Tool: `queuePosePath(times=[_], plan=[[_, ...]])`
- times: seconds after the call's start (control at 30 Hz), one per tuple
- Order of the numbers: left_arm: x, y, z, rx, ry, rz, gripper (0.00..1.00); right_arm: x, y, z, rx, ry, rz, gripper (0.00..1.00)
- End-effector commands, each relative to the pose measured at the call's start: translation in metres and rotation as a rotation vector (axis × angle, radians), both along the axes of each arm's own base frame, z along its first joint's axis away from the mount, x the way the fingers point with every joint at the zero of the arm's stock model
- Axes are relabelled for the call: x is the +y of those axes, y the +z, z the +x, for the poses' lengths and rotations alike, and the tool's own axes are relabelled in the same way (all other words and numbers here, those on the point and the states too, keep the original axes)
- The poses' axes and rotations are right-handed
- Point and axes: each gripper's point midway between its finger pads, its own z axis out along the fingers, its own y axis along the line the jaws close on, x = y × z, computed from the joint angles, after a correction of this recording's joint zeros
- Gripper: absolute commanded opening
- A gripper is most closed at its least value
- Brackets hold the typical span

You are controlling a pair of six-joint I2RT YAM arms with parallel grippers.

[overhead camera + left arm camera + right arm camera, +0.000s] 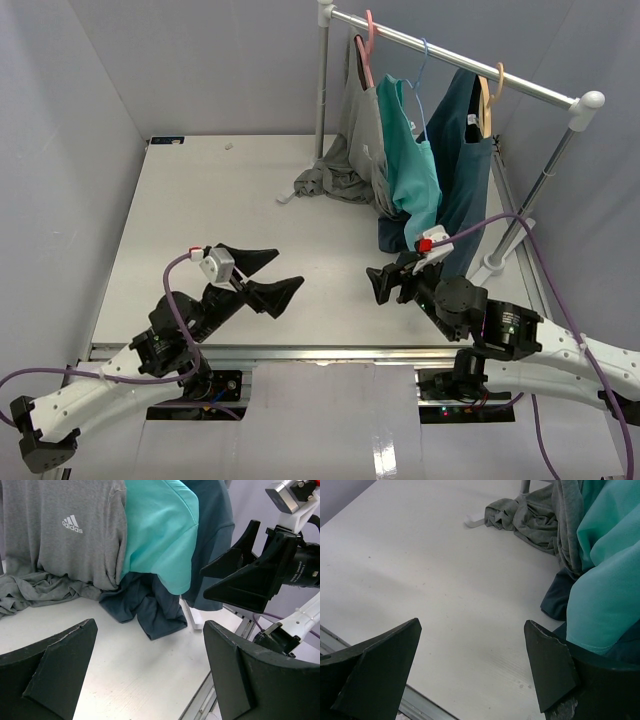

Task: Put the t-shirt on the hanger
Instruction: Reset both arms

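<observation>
The left gripper (pixel 289 269) is held spread wide, with nothing between its jaws and nothing touched; it is seen above the table (pixel 200 200), well forward of the rail (pixel 450 55). The right gripper (pixel 388 281) is likewise parted and empty, poised just in front of the rail's hanging clothes.

The t-shirt (pixel 465 165) is hung on the hanger (pixel 486 100) at the rail's right end, and its hem is bunched on the table below the rail. Beside it on the rail, the teal garment (pixel 410 160) and then the grey garment (pixel 355 130) are found.

Only in the top view are the rail and hanger shown. In the left wrist view, a white logo (pixel 72 522) is revealed on the grey garment's chest, and the right gripper (pixel 212 582) is seen from the side, its fingers apart. In the right wrist view, mostly bare white table is shown between its wide-set fingers (pixel 380 660).
</observation>
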Motion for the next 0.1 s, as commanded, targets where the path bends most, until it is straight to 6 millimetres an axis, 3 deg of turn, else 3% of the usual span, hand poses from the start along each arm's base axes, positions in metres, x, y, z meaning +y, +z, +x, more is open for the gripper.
queuePosePath(times=[0.0, 0.07], plan=[[-0.0026, -0.0068, 0.0030, 0.004, 0.011, 0.023, 0.98, 0.0012, 0.0140, 0.0003, -0.017, -0.008, 0.082, 0.90], [-0.0030, -0.0086, 0.0050, 0.009, 0.019, 0.029, 0.98, 0.0005, 0.0140, 0.0008, -0.019, -0.013, 0.084, 0.90]])
